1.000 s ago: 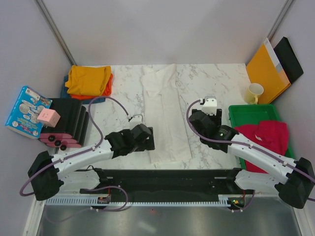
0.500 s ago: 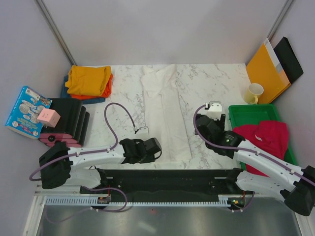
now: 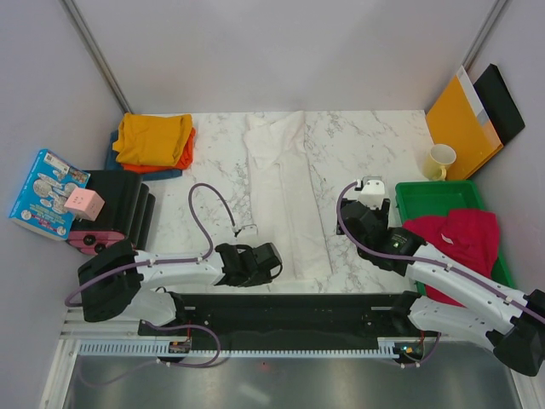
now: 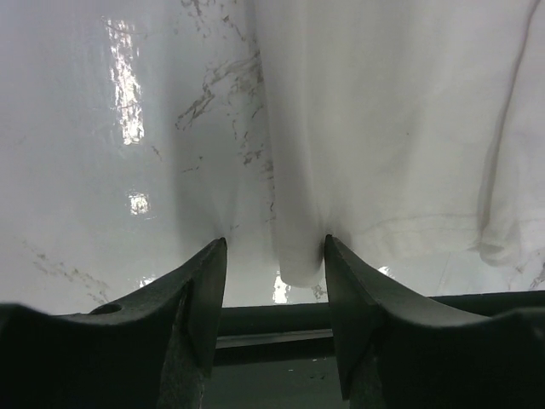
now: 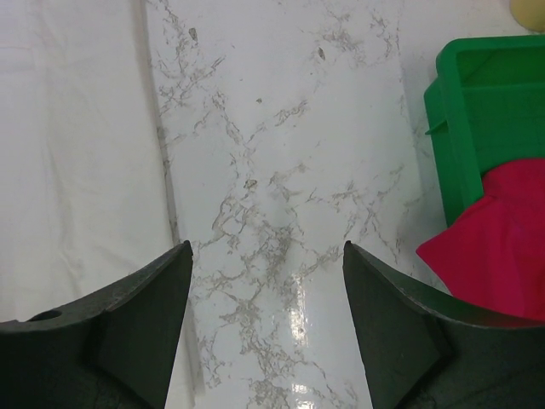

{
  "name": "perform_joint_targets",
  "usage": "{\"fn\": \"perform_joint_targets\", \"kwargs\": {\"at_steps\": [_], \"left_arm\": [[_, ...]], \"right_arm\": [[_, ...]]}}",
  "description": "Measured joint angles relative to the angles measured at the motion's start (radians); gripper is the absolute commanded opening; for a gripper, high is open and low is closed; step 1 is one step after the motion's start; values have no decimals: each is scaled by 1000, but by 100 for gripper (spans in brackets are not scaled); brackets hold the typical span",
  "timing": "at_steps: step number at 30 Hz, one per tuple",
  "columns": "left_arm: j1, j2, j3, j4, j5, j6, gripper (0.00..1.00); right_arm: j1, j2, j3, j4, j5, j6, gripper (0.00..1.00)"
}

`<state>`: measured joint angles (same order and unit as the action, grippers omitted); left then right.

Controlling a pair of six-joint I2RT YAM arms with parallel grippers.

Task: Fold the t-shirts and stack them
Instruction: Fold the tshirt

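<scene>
A white t-shirt (image 3: 285,192), folded into a long strip, lies down the middle of the table. My left gripper (image 3: 267,261) is low at its near left corner. In the left wrist view that gripper (image 4: 274,256) is open, and the rounded corner of the white t-shirt (image 4: 300,256) lies between the fingers, against the right fingertip (image 4: 339,264). My right gripper (image 3: 364,215) hovers open over bare marble right of the strip, nothing between its fingers (image 5: 162,290). Mustard yellow (image 3: 153,136), orange (image 3: 185,152) and blue (image 3: 167,173) shirts are stacked at the far left. A crimson shirt (image 3: 456,234) lies in the green tray (image 3: 430,194).
An orange-yellow envelope (image 3: 460,119) and a black board (image 3: 504,100) lean at the far right, a cream mug (image 3: 440,160) before them. Black foam blocks (image 3: 119,204), a pink cube (image 3: 83,202) and a blue packet (image 3: 43,194) stand at the left. A black bar (image 3: 289,307) runs along the near edge.
My left gripper has slid toward the near edge onto the white shirt's near left corner, and its jaws have narrowed. The right gripper has barely moved.
</scene>
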<state>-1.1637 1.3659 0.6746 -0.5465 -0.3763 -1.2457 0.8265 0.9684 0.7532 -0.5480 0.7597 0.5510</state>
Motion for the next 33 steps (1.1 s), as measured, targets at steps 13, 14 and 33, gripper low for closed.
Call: {"fn": "perform_joint_targets", "kwargs": {"at_steps": [13,14,33], "left_arm": [[0,22,-1,35,32,-17,2],[0,23,-1,36,37,-21,2],[0,42,18,24,39,-25,2]], "right_arm": [[0,-6,-6,-13,-4,8,79],[0,-6,-9,-13,-5,11,79],[33,48,-205,-25,-323,270,70]]}}
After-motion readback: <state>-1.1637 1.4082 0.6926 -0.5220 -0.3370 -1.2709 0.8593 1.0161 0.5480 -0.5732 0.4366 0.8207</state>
